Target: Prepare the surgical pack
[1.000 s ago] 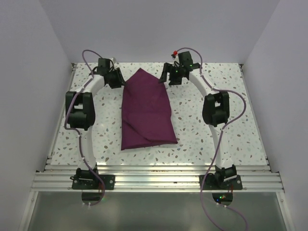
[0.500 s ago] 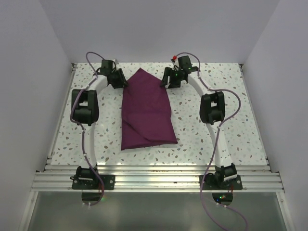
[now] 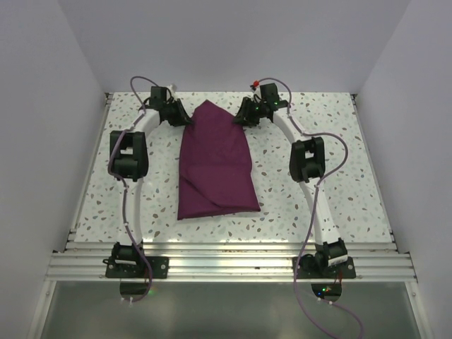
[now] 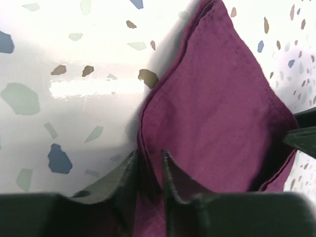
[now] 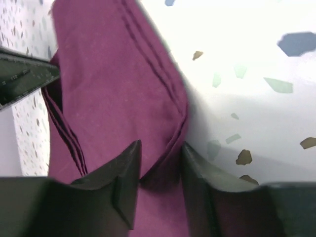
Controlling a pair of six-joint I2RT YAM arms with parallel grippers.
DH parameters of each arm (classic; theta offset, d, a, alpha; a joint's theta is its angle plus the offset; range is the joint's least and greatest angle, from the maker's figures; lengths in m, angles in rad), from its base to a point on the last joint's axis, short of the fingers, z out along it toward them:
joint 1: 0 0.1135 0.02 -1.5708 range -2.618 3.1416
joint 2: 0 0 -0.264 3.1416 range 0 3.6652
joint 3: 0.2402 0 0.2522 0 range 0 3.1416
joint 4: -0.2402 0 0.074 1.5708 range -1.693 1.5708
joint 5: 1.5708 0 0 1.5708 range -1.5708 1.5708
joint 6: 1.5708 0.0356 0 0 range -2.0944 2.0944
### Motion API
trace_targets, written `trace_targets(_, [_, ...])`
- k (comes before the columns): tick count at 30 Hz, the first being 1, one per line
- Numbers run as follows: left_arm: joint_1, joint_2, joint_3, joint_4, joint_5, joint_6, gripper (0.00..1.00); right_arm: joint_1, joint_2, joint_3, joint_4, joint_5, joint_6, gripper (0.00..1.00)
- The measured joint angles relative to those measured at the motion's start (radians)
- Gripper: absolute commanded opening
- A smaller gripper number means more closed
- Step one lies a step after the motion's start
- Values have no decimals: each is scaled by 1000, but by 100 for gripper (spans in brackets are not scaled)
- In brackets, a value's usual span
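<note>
A deep-maroon fabric cloth (image 3: 215,166) lies in the middle of a glossy white terrazzo tabletop (image 3: 304,191) flecked with blue, brown and grey chips. It is folded into a long soft bundle, narrowing to a point at the far end and widening to a flat, fairly straight near end. Its weave looks matte and fine, with several stacked layers showing as thin parallel ridges along the folded edges.

The left gripper (image 4: 148,160), with black matte wedge-shaped fingers, sits at the left slanted edge near the cloth's point. Its fingers are drawn close together with the layered hem pinched between them. The right gripper (image 5: 159,155) sits at the opposite slanted edge, and its two black fingers are closing around a puckered fold of the same cloth. Each arm's white curved links and thin purple cables (image 3: 126,205) arc along either side of the bundle. A ribbed aluminium rail (image 3: 226,265) runs along the near edge.
</note>
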State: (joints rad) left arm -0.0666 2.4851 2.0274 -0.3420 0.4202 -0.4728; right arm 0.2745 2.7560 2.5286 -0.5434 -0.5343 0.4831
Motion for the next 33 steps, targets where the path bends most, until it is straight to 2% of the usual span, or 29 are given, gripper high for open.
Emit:
trace_targets(1, [0, 8, 10, -1, 8, -4, 15, 0, 4, 3, 8, -3, 7, 34])
trace_targets(2, [0, 17, 18, -5, 14, -5, 5, 0, 8, 3, 10, -2, 17, 26])
trace_targets(3, [0, 24, 25, -5, 26, -9, 2, 0, 14, 3, 14, -7, 29, 23])
trace_targets(4, [0, 32, 38, -10, 35, -10, 0, 0, 21, 6, 17, -8, 41, 19])
trace_targets(5, [1, 39, 51, -16, 44, -11, 0, 0, 24, 8, 21, -11, 49, 9])
trace_targets(8, [2, 50, 69, -26, 66, -23, 0, 0, 27, 9, 21, -10, 76, 0])
trace_targets(15, [19, 43, 95, -42, 137, -74, 0, -9, 24, 8, 23, -36, 160, 0])
trace_targets(20, [26, -44, 60, -70, 176, -84, 0, -14, -44, -47, 13, -56, 196, 0])
trace_targets(28, [26, -390, -214, -98, 197, -39, 0, -6, -319, -200, -51, -113, 194, 0])
trace_targets(33, [26, -583, -401, -103, 201, -14, 0, 22, -527, -390, -113, -112, 141, 0])
